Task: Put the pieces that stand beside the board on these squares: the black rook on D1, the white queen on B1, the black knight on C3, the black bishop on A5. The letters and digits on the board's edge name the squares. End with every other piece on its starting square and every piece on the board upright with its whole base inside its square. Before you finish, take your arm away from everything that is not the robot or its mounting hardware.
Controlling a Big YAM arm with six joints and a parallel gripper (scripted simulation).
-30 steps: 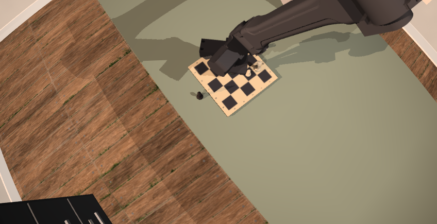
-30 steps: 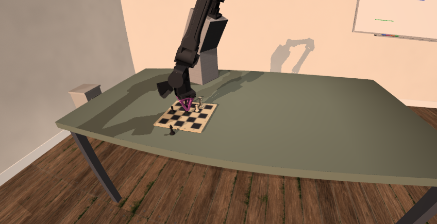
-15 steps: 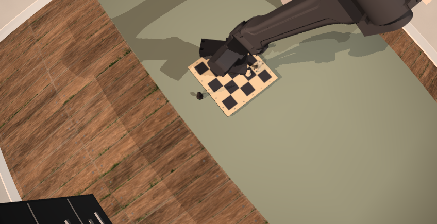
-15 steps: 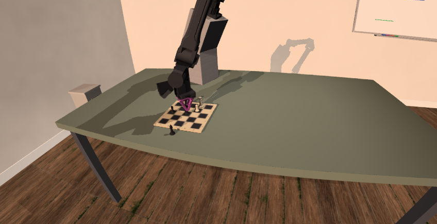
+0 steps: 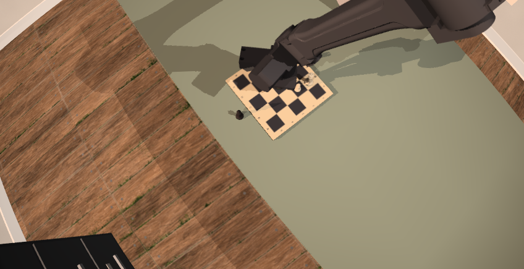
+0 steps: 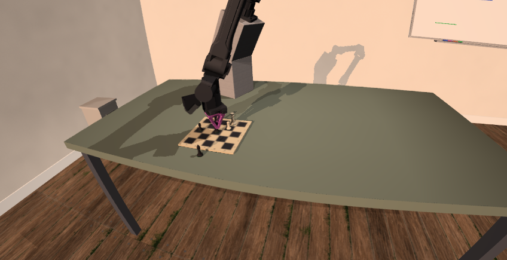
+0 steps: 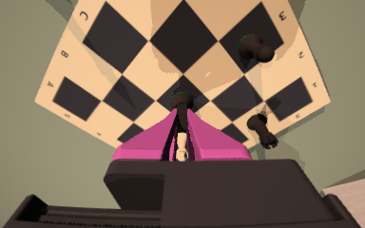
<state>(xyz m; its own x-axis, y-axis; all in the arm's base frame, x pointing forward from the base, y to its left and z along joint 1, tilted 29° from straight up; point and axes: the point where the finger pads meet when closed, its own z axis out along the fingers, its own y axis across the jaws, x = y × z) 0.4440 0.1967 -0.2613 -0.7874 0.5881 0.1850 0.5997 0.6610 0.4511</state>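
Observation:
My gripper (image 7: pixel 182 114) (image 6: pixel 216 126) with magenta fingers is shut on a dark piece, the black knight (image 7: pixel 182 101), and holds it low over the middle of the chessboard (image 5: pixel 274 133) (image 6: pixel 234 149) (image 7: pixel 75 57). In the top view the arm hides the fingers. A black bishop (image 5: pixel 239 114) (image 6: pixel 199 151) stands upright on the table just off the board's edge. Two white pieces (image 5: pixel 298 87) (image 6: pixel 228 125), the taller (image 5: pixel 309 78) (image 6: pixel 232 118), stand near the board's far corner. A dark piece (image 7: pixel 256 47) (image 6: pixel 200 127) stands on the board, and another dark piece (image 7: pixel 263 132) stands at its edge.
The board lies on an olive table (image 5: pixel 367 174) (image 6: pixel 338 140). The arm's grey base block (image 6: pixel 241 76) stands behind the board. A small cabinet (image 6: pixel 99 107) stands beside the table's left end.

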